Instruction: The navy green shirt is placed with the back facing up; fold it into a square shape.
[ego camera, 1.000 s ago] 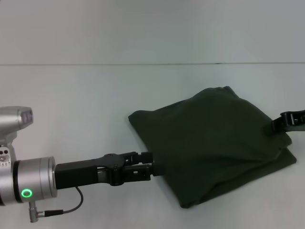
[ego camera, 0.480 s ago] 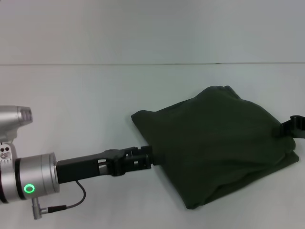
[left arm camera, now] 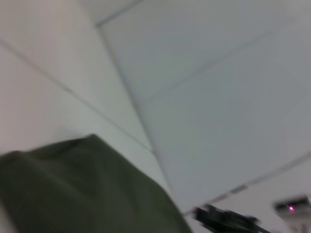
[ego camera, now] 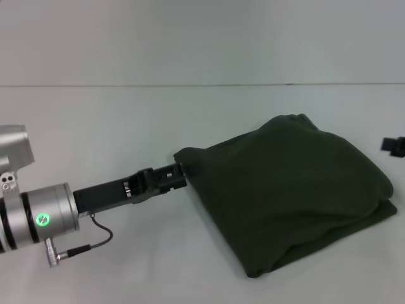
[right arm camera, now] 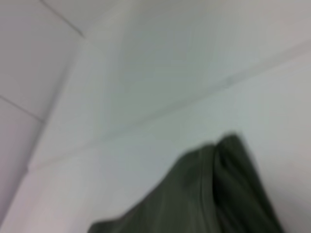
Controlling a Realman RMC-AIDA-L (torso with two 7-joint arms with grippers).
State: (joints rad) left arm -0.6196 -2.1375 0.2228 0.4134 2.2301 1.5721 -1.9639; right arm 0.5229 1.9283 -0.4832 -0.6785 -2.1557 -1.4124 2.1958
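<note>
now the shirt (ego camera: 291,190) lies folded on the desk (ego camera: 95,126), right of centre. left pincer (ego camera: 180,170) hovers above its left corner; right pincer (ego camera: 393,145) sits off its right edge. can't tell either's fingers.

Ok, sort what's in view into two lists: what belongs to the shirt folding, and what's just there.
Part of the job:
- shirt, folded into a rough square on the table
- left gripper, at the shirt's left corner
- right gripper, just off the shirt's right side, at the picture's edge

Just there:
- table, white
- wall behind it
</note>
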